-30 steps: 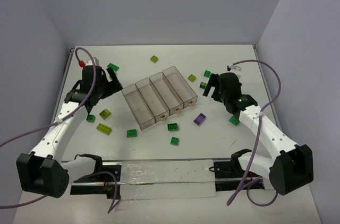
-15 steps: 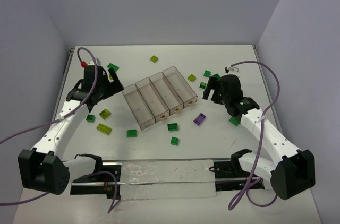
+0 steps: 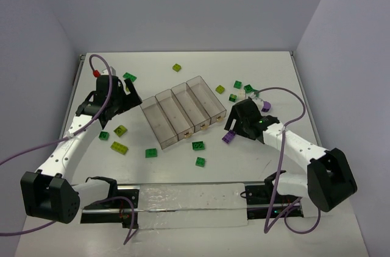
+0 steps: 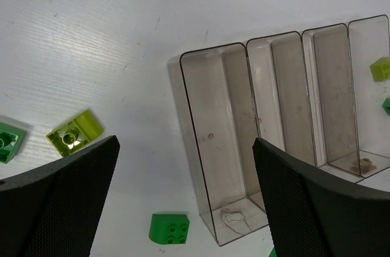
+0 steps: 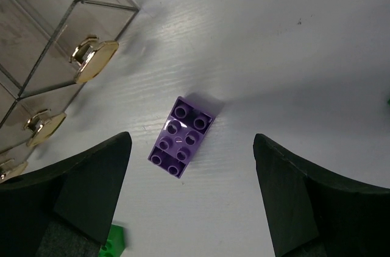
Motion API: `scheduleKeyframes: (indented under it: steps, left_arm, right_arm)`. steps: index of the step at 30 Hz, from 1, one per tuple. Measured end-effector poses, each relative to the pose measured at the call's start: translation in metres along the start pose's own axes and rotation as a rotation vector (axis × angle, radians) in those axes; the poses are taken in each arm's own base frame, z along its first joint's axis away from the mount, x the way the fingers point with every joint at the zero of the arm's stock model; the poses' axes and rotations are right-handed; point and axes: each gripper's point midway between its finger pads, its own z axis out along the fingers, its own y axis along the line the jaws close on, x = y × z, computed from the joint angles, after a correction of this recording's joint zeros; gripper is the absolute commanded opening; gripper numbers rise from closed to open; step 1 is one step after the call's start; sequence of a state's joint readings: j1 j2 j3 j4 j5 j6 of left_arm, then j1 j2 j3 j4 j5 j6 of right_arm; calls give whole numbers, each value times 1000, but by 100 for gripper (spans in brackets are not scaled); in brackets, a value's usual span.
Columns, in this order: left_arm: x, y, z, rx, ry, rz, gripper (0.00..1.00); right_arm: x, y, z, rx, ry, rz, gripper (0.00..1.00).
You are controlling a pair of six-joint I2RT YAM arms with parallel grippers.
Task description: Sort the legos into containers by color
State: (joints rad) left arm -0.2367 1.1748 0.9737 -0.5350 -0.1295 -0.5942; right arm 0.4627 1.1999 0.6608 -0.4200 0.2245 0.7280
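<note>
As your right gripper (image 5: pixel 190 147) hangs over the purple eight-stud plastic brick (image 5: pixel 181 137), its fingers (image 5: pixel 79 190) stand apart.
That brick lies flat on the white worktop (image 3: pixel 201 68) between them, touching neither, just beside the yellowish-tabbed end of the clear smoky four-compartment tray (image 3: pixel 155 120) mid-worktop; your left gripper (image 4: pixel 186 147), fingers wide apart, hovers by the tray's leftmost compartment.

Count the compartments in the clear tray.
4. They sit joined side by side in one diagonal row: first compartment at the left, second compartment, third compartment, fourth compartment at the right. None appears hidden.
</note>
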Motion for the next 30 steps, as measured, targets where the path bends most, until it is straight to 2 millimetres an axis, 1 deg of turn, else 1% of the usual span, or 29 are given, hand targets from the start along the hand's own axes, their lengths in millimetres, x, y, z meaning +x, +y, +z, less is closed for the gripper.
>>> scheduleKeyframes:
  steps: [5, 11, 17, 20, 21, 24, 27, 30]
  left_arm:
    - [0, 0, 0, 1, 1, 3, 99]
    - [0, 0, 0, 3, 2, 4, 99]
    - [0, 0, 0, 3, 2, 5, 99]
    - [0, 0, 0, 3, 2, 7, 99]
    - [0, 0, 0, 3, 2, 8, 99]
    - [0, 0, 0, 2, 2, 8, 99]
    - [0, 0, 0, 3, 2, 9, 99]
    - [0, 0, 0, 2, 2, 12, 99]
  right_arm:
    - [11, -1, 12, 33, 37, 51, 87]
    - [23, -8, 27, 93, 76, 75, 83]
    - [28, -7, 32, 108, 83, 85, 79]
    - [29, -5, 33, 113, 74, 78, 72]
    - [30, -4, 33, 115, 72, 74, 72]
    - [32, 0, 34, 123, 65, 64, 57]
    - [34, 2, 34, 130, 62, 58, 38]
    - [35, 0, 33, 142, 55, 60, 24]
